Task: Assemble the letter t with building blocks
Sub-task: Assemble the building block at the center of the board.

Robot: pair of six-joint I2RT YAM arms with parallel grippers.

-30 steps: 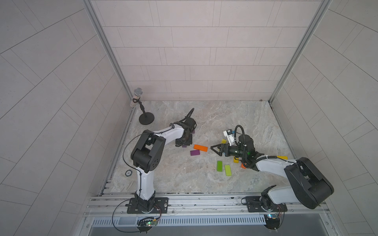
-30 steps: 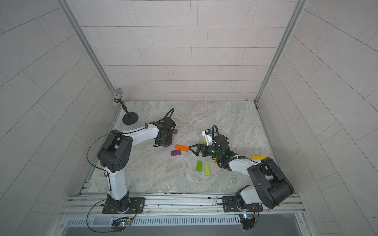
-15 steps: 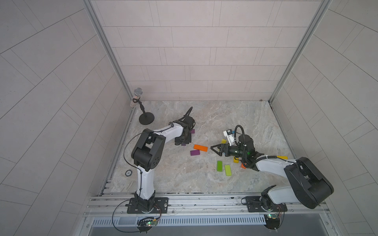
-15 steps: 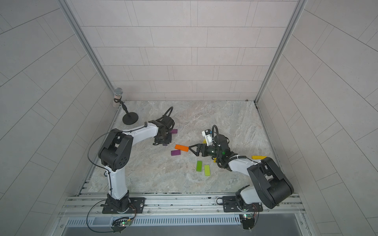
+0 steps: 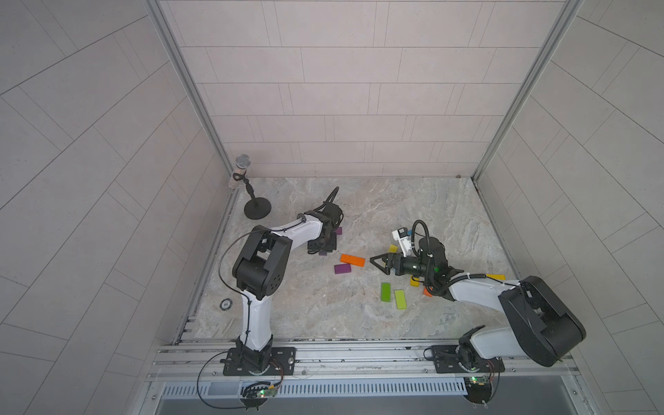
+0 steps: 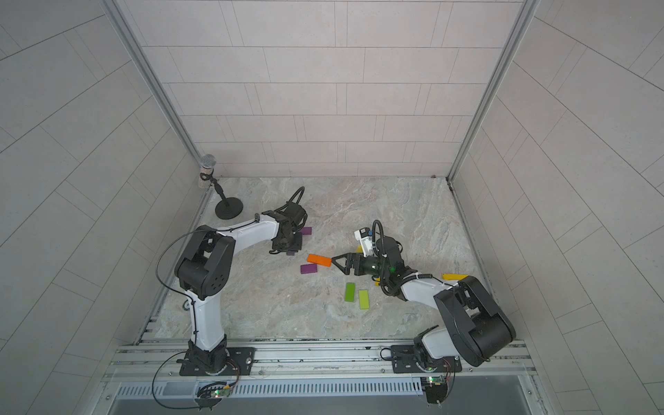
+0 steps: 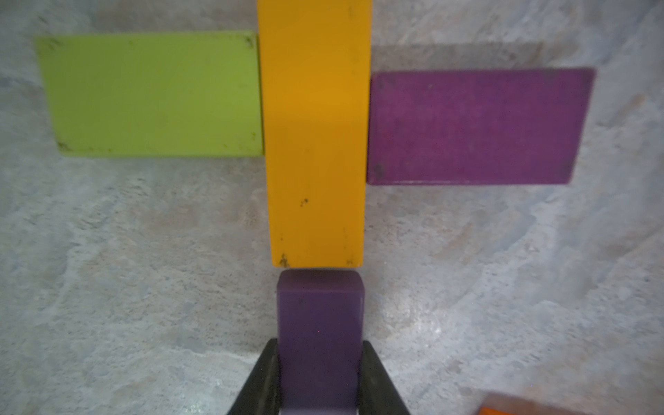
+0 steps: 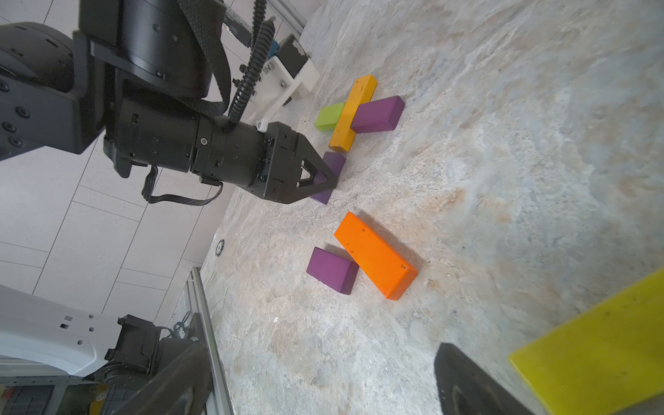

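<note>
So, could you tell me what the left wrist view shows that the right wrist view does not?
Only the left wrist view: nothing. Only the right wrist view: the left arm, a loose purple block and a yellow block. Both: the left gripper shut on the small purple block meeting the end of the yellow bar, the lime block and larger purple block flanking the bar, and the orange block.

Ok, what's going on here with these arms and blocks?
The left arm's fingers are shut on a small purple block, holding it at the foot of a long amber-yellow block. A flat lime block and a flat purple block sit either side of that stem as a crossbar. The right arm's fingers are open and empty near a loose orange block.
</note>
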